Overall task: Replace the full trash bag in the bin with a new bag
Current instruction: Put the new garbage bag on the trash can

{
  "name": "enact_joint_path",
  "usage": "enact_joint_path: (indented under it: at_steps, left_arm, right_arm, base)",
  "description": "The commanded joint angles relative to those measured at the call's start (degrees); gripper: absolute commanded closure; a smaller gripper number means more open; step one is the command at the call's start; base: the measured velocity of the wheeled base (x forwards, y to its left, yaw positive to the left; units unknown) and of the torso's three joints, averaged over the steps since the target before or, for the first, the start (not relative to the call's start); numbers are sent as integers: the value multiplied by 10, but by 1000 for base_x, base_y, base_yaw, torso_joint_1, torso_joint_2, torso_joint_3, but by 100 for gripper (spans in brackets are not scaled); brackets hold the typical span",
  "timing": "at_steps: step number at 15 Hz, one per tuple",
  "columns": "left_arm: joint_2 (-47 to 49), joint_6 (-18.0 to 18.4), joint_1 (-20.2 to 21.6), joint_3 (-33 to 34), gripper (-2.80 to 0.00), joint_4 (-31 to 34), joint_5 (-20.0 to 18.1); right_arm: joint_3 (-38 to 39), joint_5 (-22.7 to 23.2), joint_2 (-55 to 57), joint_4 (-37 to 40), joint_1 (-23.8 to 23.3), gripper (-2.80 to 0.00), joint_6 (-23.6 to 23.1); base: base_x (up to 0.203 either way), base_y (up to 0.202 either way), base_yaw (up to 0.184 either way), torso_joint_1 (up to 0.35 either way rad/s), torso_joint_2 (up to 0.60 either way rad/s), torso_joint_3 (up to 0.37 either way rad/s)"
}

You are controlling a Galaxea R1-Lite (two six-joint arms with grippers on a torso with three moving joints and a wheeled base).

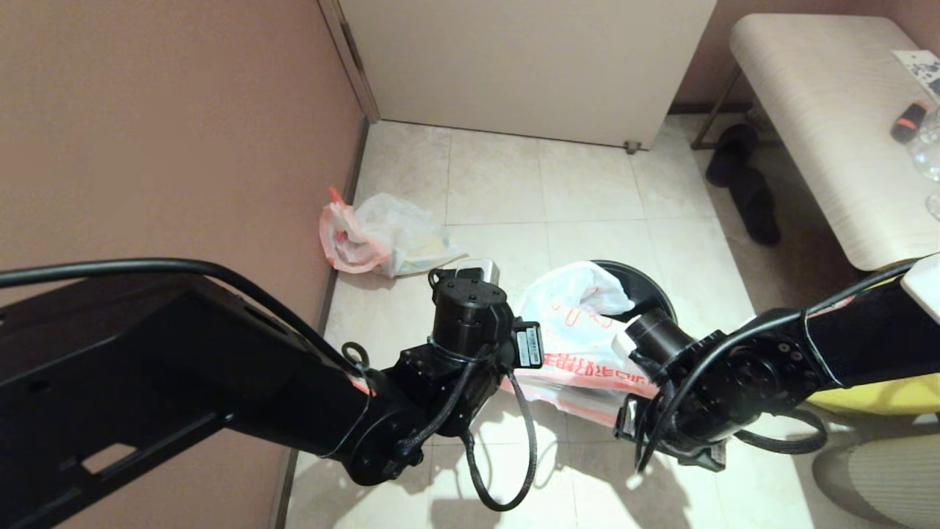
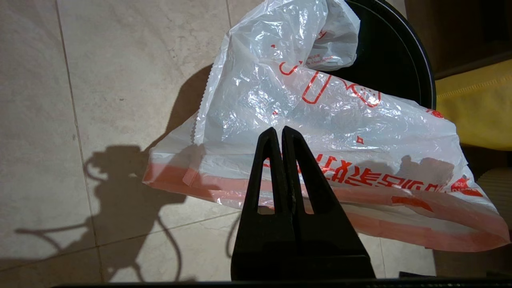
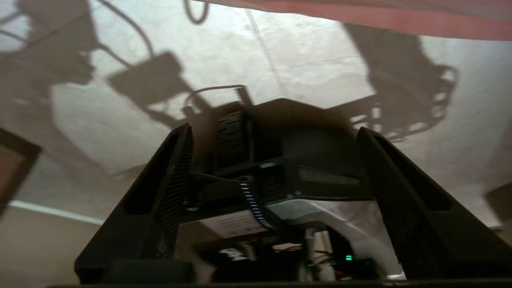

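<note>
The new bag (image 1: 580,330) lies crumpled over the black bin (image 1: 650,283), its pink-red hem spread on the floor tiles in front. In the left wrist view my left gripper (image 2: 279,130) is shut with nothing in it, hovering just above the new bag (image 2: 320,116) near its red characters; the bin (image 2: 394,52) shows behind it. The full trash bag (image 1: 382,235) rests on the floor against the left wall. My right gripper (image 3: 274,129) is open and empty, low beside the bin, facing back toward my own base. The bag's pink hem (image 3: 360,16) shows at that view's edge.
A brown wall (image 1: 161,132) runs along the left. A white door panel (image 1: 529,66) closes the back. A pale bench (image 1: 830,125) stands at the right with black slippers (image 1: 742,176) beside it. A big yellow bag (image 1: 874,397) sits right of the bin.
</note>
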Motion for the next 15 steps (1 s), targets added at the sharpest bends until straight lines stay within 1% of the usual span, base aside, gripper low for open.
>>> enact_joint_path:
  at_steps: [1,3,4,6,8,9,10,12,15]
  left_arm:
    - [1,-1,0,0,0,-3,2]
    - [3,-2,0,0,0,-3,2]
    - [4,-1,0,0,0,-3,2]
    - [4,-1,0,-1,0,-3,2]
    - [5,-1,0,-1,0,-3,1]
    - [7,-2,0,-1,0,-3,1]
    - [8,-2,0,-1,0,-3,1]
    - [8,-2,-1,0,0,-3,1]
    - [8,-2,-1,0,0,-3,1]
  right_arm:
    - [-21,12,26,-8,-2,-280,13]
    - [-45,23,55,-47,-8,-280,32]
    - [-66,22,78,-44,-10,-280,36]
    - [-112,21,107,-2,-19,-280,51]
    - [-139,20,111,8,-41,-280,54]
    - [-143,20,110,9,-45,-280,55]
    - [-154,16,109,10,-52,-280,55]
    - [-164,-17,107,10,-58,-280,62]
    - [-183,-20,117,11,-62,-280,74]
  base:
    - [0,0,0,0,0,0]
    - [0,0,0,0,0,0]
    - [0,0,0,0,0,0]
    - [0,0,0,0,0,0]
    - [0,0,0,0,0,0]
    - [0,0,0,0,0,0]
    - [0,0,0,0,0,0]
    - [0,0,0,0,0,0]
    - [0,0,0,0,0,0]
